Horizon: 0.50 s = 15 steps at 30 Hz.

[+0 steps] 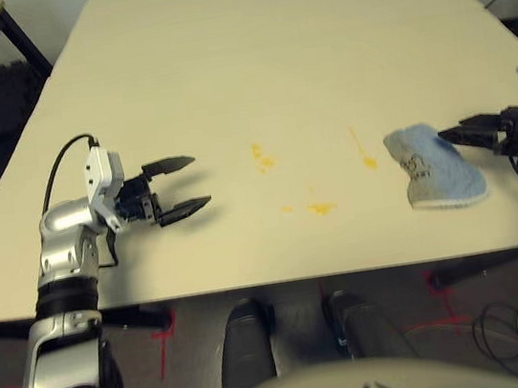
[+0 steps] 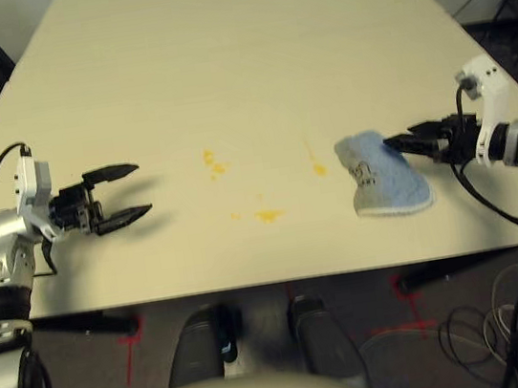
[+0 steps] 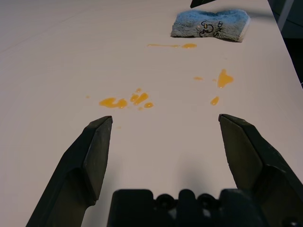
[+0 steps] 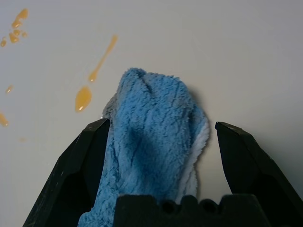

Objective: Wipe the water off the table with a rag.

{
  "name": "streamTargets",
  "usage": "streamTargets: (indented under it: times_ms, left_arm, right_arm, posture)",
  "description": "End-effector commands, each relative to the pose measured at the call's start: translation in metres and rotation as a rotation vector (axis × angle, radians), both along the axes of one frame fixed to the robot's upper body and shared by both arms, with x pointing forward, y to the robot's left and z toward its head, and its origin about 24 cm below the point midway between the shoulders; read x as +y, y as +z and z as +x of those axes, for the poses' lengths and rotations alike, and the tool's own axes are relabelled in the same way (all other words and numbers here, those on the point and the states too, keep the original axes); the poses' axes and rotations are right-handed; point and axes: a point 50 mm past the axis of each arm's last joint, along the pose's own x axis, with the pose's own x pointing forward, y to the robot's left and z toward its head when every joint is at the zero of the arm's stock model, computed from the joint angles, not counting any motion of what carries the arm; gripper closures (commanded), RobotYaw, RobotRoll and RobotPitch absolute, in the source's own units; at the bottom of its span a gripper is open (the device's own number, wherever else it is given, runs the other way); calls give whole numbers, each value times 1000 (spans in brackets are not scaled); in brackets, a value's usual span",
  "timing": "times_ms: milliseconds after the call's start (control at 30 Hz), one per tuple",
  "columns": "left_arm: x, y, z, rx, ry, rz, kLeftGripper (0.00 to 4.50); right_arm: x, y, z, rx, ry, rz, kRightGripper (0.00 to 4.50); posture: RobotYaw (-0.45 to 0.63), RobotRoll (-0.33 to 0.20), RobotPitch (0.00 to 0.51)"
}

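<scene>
Silver and jointed, the robot's left forearm (image 1: pixel 61 362) reaches over the near edge of a pale desk (image 1: pixel 250 60) where a wipe-down appears barely begun, if at all. Yellow-orange splotches (image 1: pixel 321 208) and a thin drip (image 1: pixel 366 155) remain on the surface, with no smears to suggest a pass of the cloth. Picking up the rag, wiping every spot and checking for residue all seem left to do. The light blue rag (image 1: pixel 444 168) lies rumpled on the robot's right, just beside the drip. It sits between and below the spread fingers of the right end effector (image 2: pixel 399 136), ungripped; whether either finger touches it cannot be told. Across the spill, the left end effector (image 1: pixel 202 178) stands wide and empty, well apart from the cloth.
</scene>
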Motion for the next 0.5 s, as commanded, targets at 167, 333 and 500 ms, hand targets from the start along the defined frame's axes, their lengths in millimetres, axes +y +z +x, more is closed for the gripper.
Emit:
streamTargets:
  times_ms: [167,333,500]
  left_arm:
    - [-6,0,0,0,-39,8,0]
    - [-5,4,5,-20,-27,5,0]
    - [-5,4,6,-15,-36,10,0]
  right_arm:
    - [5,-18,-5,78,1,-46,48]
    - [12,-37,-9,141,15,-32,48]
    - [22,-41,-10,156,37,-12,48]
  posture:
    - [90,0,130]
    - [74,0,142]
    - [46,0,144]
